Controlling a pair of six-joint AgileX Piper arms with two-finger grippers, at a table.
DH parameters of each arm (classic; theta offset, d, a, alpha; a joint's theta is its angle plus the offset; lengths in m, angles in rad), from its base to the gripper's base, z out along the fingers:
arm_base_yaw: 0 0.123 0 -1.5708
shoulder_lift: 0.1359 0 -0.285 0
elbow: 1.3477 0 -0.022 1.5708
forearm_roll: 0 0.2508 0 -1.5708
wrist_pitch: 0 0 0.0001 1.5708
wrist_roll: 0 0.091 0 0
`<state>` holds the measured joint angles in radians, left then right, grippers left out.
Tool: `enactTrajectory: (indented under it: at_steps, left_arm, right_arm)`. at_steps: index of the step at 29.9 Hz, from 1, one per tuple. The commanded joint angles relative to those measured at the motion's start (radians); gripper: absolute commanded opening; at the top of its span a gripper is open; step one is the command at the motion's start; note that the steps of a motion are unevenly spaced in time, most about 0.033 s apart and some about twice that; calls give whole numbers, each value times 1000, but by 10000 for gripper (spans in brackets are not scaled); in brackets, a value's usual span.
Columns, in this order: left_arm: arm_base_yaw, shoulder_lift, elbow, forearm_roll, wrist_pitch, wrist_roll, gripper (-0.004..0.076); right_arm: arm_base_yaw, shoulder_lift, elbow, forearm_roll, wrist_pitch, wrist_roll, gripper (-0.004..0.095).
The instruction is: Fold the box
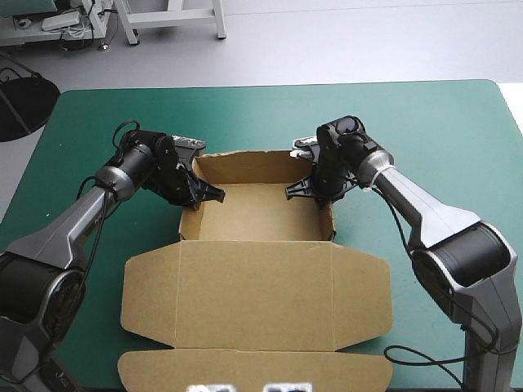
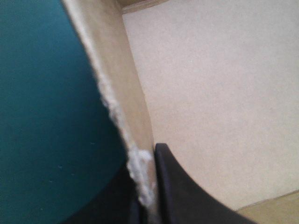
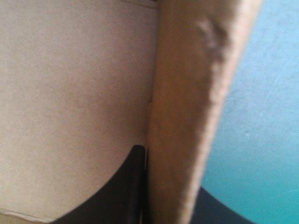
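The table [image 1: 245, 114], under its teal-green cover, fills the high view, and the brown box [image 1: 261, 214] lies at its middle as an open tray with its walls raised. The lid [image 1: 253, 286] spreads flat from the tray's near wall toward the table's near edge, with its side flaps lying out flat too. The left gripper [image 1: 200, 196] sits on the box's left wall [image 1: 189, 214] and the right gripper [image 1: 304, 189] on the box's right wall [image 1: 331, 219]. Both are close to the middle of the box's side walls. In the left wrist view the left wall [image 2: 117, 79] runs straight ahead from the left gripper [image 2: 147, 198] and is pinched between its black fingers. One finger [image 2: 180, 191] lies inside the box against the pale floor, and the other shows dimly outside the wall over the teal-green cover [image 2: 42, 116]. The jaws are all but closed, with only the board between them, and the wall's top edge looks frayed and whitish near the grip. In the right wrist view the right wall [image 3: 187, 102] stands between the fingers of the right gripper [image 3: 163, 203] in the same way. One finger [image 3: 117, 186] is inside the box on the floor side and the other is outside it over the cover [image 3: 261, 140]. These jaws too are nearly closed, clamped on the board.
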<state>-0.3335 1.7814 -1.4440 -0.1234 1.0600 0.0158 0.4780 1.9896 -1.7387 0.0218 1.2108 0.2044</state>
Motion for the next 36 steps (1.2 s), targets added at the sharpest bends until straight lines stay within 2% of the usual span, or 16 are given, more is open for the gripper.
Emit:
enactTrajectory:
  at_steps: [1, 3, 5, 10, 13, 27, 32, 36]
  left_arm:
    - [-25, -21, -18, -119, -24, 39, 64]
    - [-25, -21, -18, -119, -18, 87, 125]
    - [-25, -21, -18, -119, -13, 124, 190]
    - [-25, -21, -20, -120, -12, 139, 395]
    - [-25, -21, -26, -114, -26, 139, 468]
    - [-25, -21, -83, -61, -32, 122, 477]
    - [-23, -21, -83, -61, -94, 95, 477]
    - [-23, -21, -83, -61, -196, 26, 477]
  right_arm:
    - [29, -44, -29, 3, 0, -12, 267]
    - [30, -44, -29, -22, 17, -12, 377]
    - [30, -44, -32, -22, 17, -12, 423]
    - [30, -44, -55, -50, 31, -12, 429]
    - [30, -44, -72, -75, 38, -14, 429]
    - [30, -44, -98, -120, 38, -12, 429]
    - [27, -44, -98, -175, 32, -1, 429]
    - [8, -44, -98, -172, -25, 79, 429]
